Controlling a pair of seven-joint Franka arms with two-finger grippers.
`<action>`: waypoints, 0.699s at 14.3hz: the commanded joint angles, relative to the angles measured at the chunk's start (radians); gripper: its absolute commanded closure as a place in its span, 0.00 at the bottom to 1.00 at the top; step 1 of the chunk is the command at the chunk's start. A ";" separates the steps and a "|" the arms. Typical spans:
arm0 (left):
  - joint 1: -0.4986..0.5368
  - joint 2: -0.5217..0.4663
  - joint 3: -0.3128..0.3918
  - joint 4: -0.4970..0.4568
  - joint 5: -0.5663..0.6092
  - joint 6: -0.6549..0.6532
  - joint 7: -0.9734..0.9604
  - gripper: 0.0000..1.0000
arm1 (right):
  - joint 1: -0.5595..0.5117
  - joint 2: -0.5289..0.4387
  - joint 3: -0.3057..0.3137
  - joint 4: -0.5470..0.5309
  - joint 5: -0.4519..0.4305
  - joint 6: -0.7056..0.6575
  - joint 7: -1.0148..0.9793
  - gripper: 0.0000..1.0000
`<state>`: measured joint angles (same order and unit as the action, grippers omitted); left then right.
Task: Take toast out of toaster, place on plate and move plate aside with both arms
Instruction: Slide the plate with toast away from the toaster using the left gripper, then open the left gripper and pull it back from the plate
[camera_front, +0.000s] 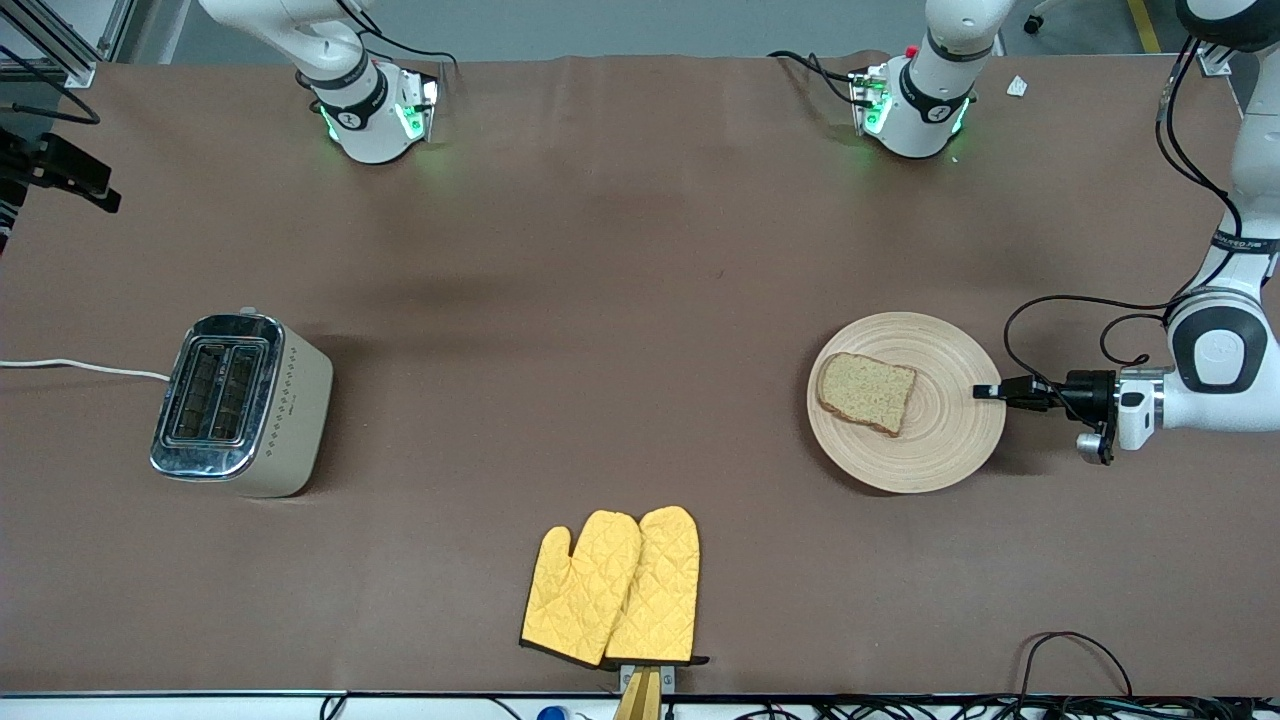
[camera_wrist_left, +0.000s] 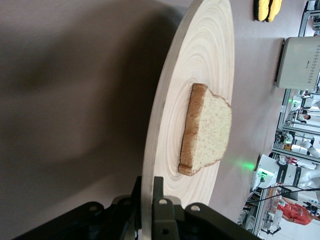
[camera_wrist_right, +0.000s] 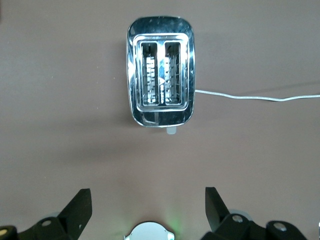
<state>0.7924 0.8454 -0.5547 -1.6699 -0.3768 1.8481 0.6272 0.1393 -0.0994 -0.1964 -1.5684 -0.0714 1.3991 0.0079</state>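
Observation:
The round wooden plate (camera_front: 950, 440) lies toward the left arm's end of the table. The toast (camera_front: 866, 392) lies flat on it, on the half toward the toaster. My left gripper (camera_front: 990, 391) comes in slanting down from the table's end and is shut on the plate's rim. The left wrist view shows the rim (camera_wrist_left: 165, 100) pinched between the fingers of the left gripper (camera_wrist_left: 147, 190), with the toast (camera_wrist_left: 207, 130) farther in. My right gripper (camera_wrist_right: 147, 192) is open and empty, high over the table. It shows in the front view.
A silver two-slot toaster (camera_front: 240, 403) stands toward the right arm's end, slots empty (camera_wrist_right: 161, 79), its white cord (camera_front: 80, 366) running off the table. Two yellow oven mitts (camera_front: 615, 590) lie at the table edge nearest the front camera. Black cables (camera_front: 1080, 320) loop by the left arm.

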 joint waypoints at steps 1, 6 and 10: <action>-0.002 0.012 0.025 0.033 -0.007 -0.020 0.026 0.98 | -0.040 0.053 0.023 0.067 0.021 -0.011 0.000 0.00; 0.013 0.004 0.044 0.071 0.007 -0.020 0.019 0.00 | -0.210 0.052 0.184 0.060 0.127 -0.009 0.007 0.00; 0.015 -0.026 0.072 0.165 0.197 -0.038 0.017 0.00 | -0.182 0.052 0.181 0.060 0.122 -0.014 0.021 0.00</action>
<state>0.8109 0.8520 -0.4911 -1.5618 -0.2705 1.8403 0.6447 -0.0368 -0.0516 -0.0275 -1.5243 0.0399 1.3984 0.0117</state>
